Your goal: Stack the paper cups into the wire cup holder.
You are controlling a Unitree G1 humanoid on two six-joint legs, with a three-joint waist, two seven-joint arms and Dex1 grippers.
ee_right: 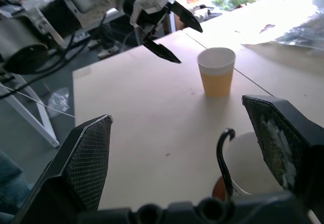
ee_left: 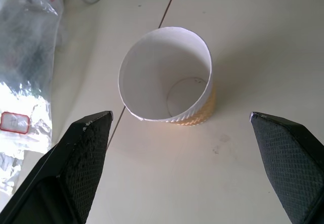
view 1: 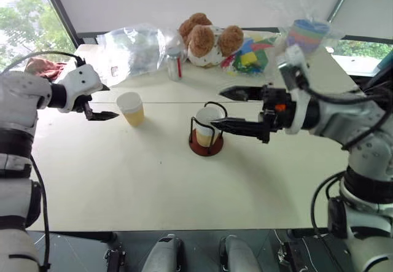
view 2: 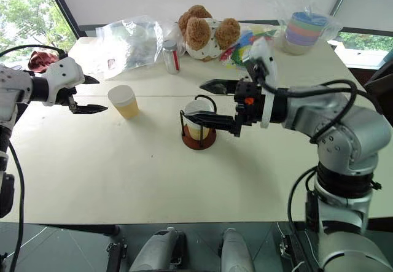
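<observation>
- the wire cup holder (view 1: pixel 206 138) stands on the pale table (view 1: pixel 123 186), near the middle; it has thin black loops on a round red-brown base
- a paper cup (view 1: pixel 207 124) sits inside the holder, upright; its white rim shows above the wire; how many cups are nested there i cannot tell
- another paper cup (view 1: pixel 131 108) stands by itself on the table, off to the left of the holder, well apart from it; it is upright, white inside, yellow-orange lower down
- the right gripper (view 1: pixel 224 108) hangs just beside the holder, on its right; its two black fingers are spread wide apart and hold nothing; both fingers are higher than the cup
- the left gripper (view 1: pixel 101 102) floats just left of the lone cup; its fingers are spread wide too, with nothing in them; in the left wrist view the cup (ee_left: pixel 167 77) sits beyond the two fingertips, not touched
- at the far edge of the table lie a clear plastic bag (view 1: pixel 132 48), a small silver can (view 1: pixel 175 63), a brown teddy bear (view 1: pixel 209 38), some bright toys (view 1: pixel 249 54) and a wrapped stack of coloured bowls (view 1: pixel 307 35)
</observation>
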